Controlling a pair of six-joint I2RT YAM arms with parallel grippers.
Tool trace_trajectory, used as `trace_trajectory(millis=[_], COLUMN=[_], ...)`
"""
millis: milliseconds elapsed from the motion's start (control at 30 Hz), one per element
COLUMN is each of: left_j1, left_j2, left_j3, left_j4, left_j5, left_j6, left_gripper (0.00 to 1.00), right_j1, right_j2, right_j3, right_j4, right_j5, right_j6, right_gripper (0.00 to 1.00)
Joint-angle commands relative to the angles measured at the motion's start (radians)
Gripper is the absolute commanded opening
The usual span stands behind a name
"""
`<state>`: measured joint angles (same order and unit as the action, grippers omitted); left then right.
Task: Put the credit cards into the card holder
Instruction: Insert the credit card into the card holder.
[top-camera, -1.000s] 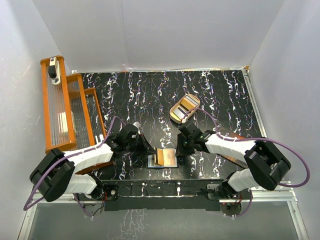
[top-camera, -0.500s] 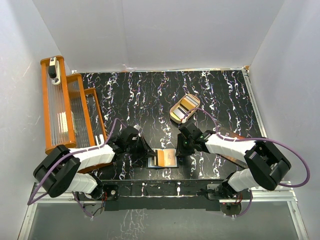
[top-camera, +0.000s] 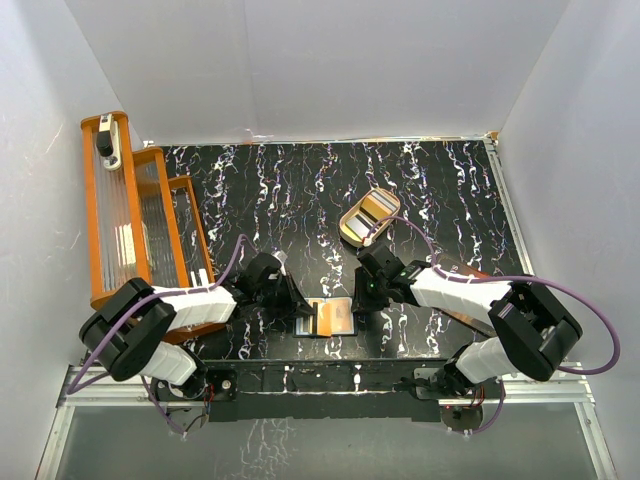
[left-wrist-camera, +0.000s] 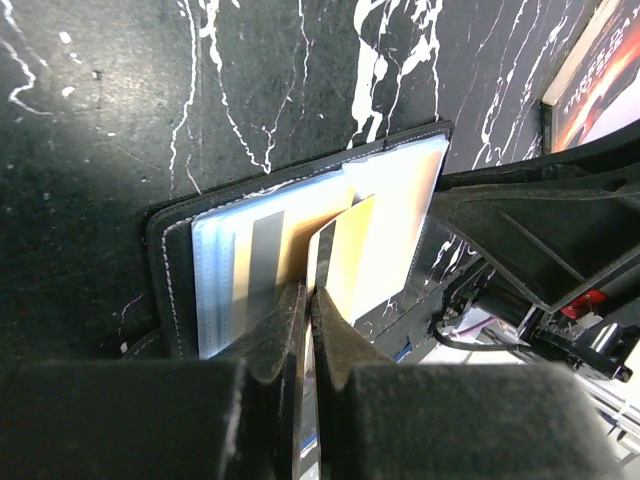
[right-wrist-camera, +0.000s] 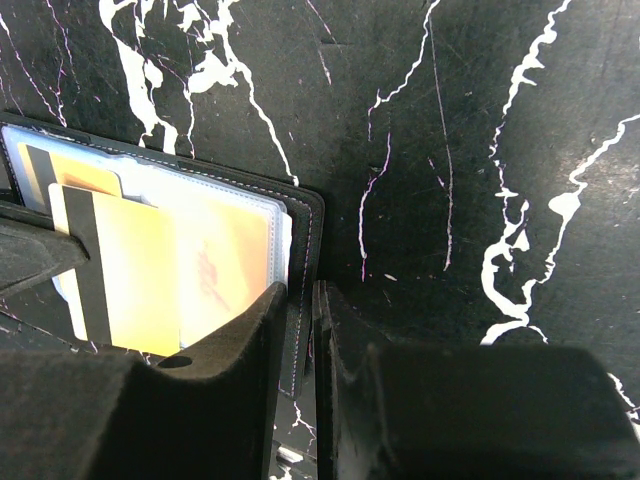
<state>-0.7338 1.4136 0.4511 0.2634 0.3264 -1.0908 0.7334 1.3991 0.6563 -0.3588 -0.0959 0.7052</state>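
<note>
While the right gripper (top-camera: 362, 298) has stayed where it was a second ago, its fingers pinched over the right-hand stitched edge of the open card holder (top-camera: 338, 320), the left arm has swung its elbow and upper links inward toward the middle of the table (top-camera: 300, 190), and the left gripper (top-camera: 298, 306) has edged a little closer to the holder's left side. The holder itself has not moved: it lies flat near the table's front edge, between the two grippers, inner sleeves facing up. From the left wrist, the left gripper (left-wrist-camera: 308, 296) is clamped tight on a gold card (left-wrist-camera: 347, 262) held on edge, the card's far end lying over the pale sleeves of the holder (left-wrist-camera: 180, 240). From the right wrist, that gold card (right-wrist-camera: 130, 270) with its dark stripe lies on top of the sleeves, and another striped card (right-wrist-camera: 85, 178) sits under clear plastic. Farther back, well apart, a tan oval tray (top-camera: 352, 228) holds more cards (top-camera: 374, 206)
</note>
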Motion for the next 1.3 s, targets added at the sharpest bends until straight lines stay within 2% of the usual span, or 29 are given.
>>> trace_trajectory(millis=[0,600,800,1000,1100,1167,1267], left_j1=[0.002,0.002,0.001,-0.007,-0.008,-0.011,-0.013], left_j2=[0.028,-0.009,0.022,0.032,0.035,0.031,0.023], left_j3=[0.023,0.001,-0.011,-0.038,-0.029,-0.017,0.011], left_j4=[-0.019,-0.001,0.071,0.131,0.119,0.106,0.048], left_j5=[-0.001,-0.143,-0.112,-0.102,-0.086,-0.075,-0.077], left_j6=[0.070,0.082,0.071,0.071,0.064,0.068,0.071], left_gripper=[0.00,0.00,0.00,0.00,0.00,0.06,0.22], right_j1=[0.015,0.024,0.032,0.032,0.032,0.032,0.031], right_j2=[-0.007,-0.039,-0.100,-0.147,-0.154,-0.156,-0.153], right_j3=[-0.017,-0.063,-0.093,-0.054,-0.056,-0.059,-0.062], right_j4=[-0.004,0.029,0.052,0.043,0.054,0.072,0.096], right_j5=[0.014,-0.020,-0.042,-0.038,-0.048,-0.060,-0.077], right_j6=[-0.009,0.052,0.121,0.168,0.181,0.183,0.187], right_gripper=[0.16,0.17,0.21,0.21,0.22,0.25,0.27])
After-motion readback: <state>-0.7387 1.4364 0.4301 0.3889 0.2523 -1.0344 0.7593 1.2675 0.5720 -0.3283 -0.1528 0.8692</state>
